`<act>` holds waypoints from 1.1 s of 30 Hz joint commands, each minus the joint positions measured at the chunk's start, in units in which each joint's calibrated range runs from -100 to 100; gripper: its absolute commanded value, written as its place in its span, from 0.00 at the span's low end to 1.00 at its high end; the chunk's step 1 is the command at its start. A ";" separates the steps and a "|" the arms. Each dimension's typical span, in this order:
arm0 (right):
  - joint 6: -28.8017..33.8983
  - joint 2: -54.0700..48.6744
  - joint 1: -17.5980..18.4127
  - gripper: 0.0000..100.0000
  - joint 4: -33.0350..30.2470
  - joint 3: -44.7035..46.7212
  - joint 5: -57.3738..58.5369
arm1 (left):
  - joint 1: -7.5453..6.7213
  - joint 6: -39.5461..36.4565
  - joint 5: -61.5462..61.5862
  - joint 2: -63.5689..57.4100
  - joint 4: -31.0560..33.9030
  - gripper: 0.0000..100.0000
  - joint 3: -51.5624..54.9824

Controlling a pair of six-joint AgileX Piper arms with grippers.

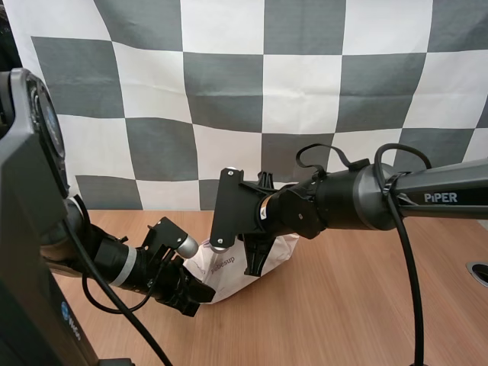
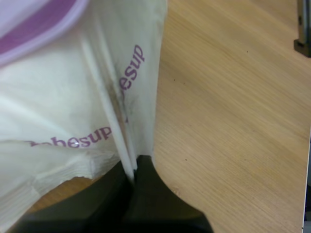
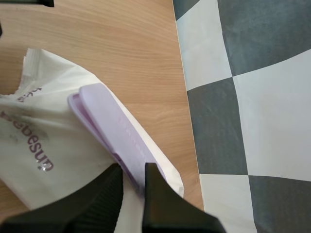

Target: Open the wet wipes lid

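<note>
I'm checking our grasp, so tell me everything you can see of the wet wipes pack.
The white soft plastic wet wipes pack bears purple lettering and a lilac rigid lid, partly open. It sits crumpled on the light wooden table. The left gripper pinches its sealed end seam; the right gripper pinches the lid's edge.

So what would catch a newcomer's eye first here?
The white wipes pack on the wooden table, gripped at two spots. The right pincer pinches the edge of the purple lid, and the left pincer clamps the pack's crimped end seam.
</note>
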 commanded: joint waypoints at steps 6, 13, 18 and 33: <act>-0.02 0.06 -0.05 0.00 -0.07 -0.05 -0.58 | 0.02 1.27 -4.61 0.03 -0.27 0.00 1.96; -0.02 0.06 -0.05 0.00 0.52 -1.83 -0.27 | 0.02 1.27 -3.79 0.03 -0.28 0.00 2.24; -0.02 0.06 -0.19 0.00 -1.01 -3.69 10.73 | 0.02 1.27 -3.90 0.03 -0.28 0.00 2.24; 4.78 -1.30 -0.66 0.00 3.40 -5.21 43.52 | 0.02 1.27 -4.10 0.03 -0.28 0.00 2.24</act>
